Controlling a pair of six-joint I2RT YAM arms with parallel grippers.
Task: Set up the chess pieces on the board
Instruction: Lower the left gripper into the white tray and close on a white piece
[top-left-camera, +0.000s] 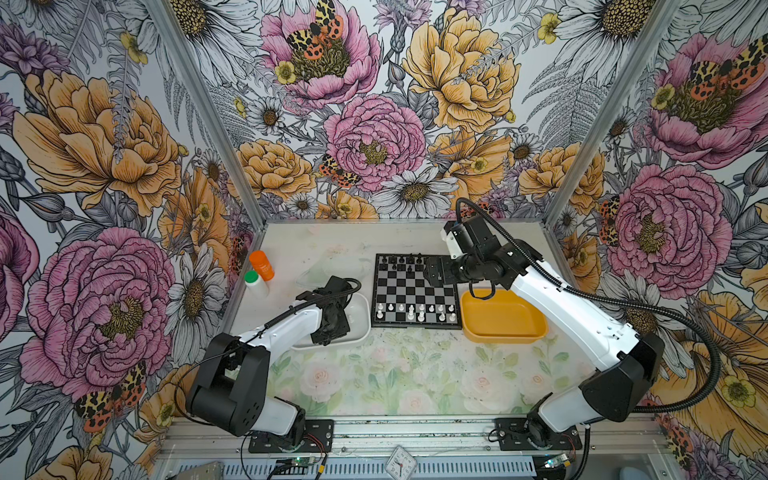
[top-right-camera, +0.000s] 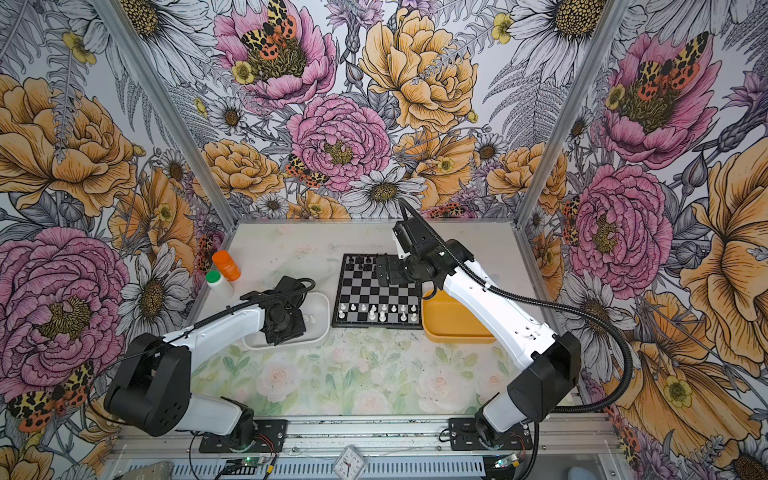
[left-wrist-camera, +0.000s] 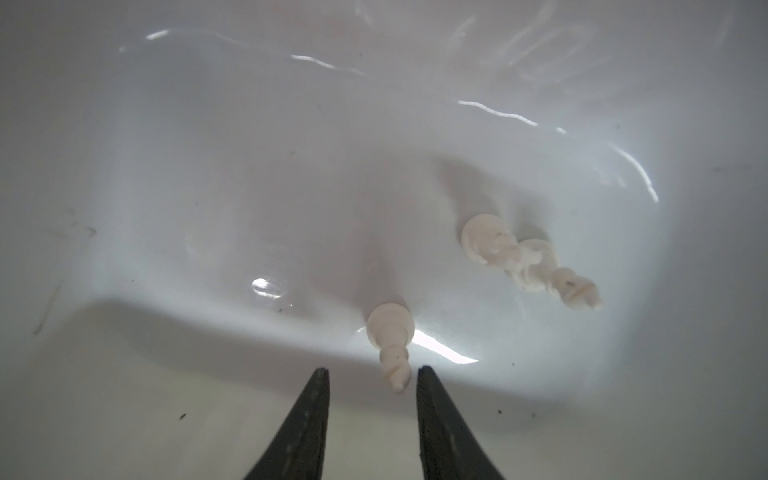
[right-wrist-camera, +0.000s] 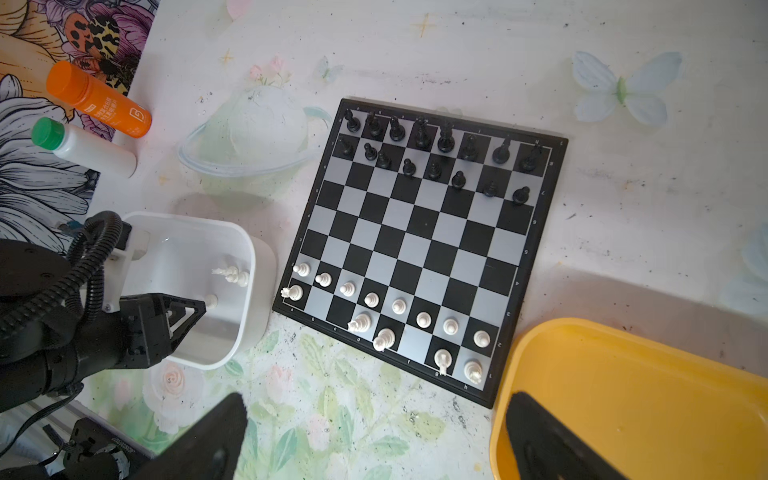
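The board (top-left-camera: 409, 291) (top-right-camera: 374, 291) (right-wrist-camera: 419, 232) lies mid-table. Black chess pieces (right-wrist-camera: 419, 133) fill its two far rows and white ones (right-wrist-camera: 399, 306) stand along its two near rows. My left gripper (left-wrist-camera: 372, 374) reaches down into the white tray (top-left-camera: 362, 305) (right-wrist-camera: 259, 266). It is open, and the tip of a standing white piece (left-wrist-camera: 390, 336) pokes between its fingertips (left-wrist-camera: 424, 374) without being clamped. A small clump of white pieces (left-wrist-camera: 528, 262) (right-wrist-camera: 230, 274) stands beside it. My right gripper (top-left-camera: 434, 272) (right-wrist-camera: 376, 399) hovers wide open and empty above the board's far right side.
An empty yellow tray (top-left-camera: 503, 320) (right-wrist-camera: 623, 395) sits against the board's right edge. An orange bottle (top-left-camera: 262, 265) and a white bottle with a green cap (top-left-camera: 255, 282) stand by the left wall. A small clock (top-left-camera: 401, 461) lies at the front rail.
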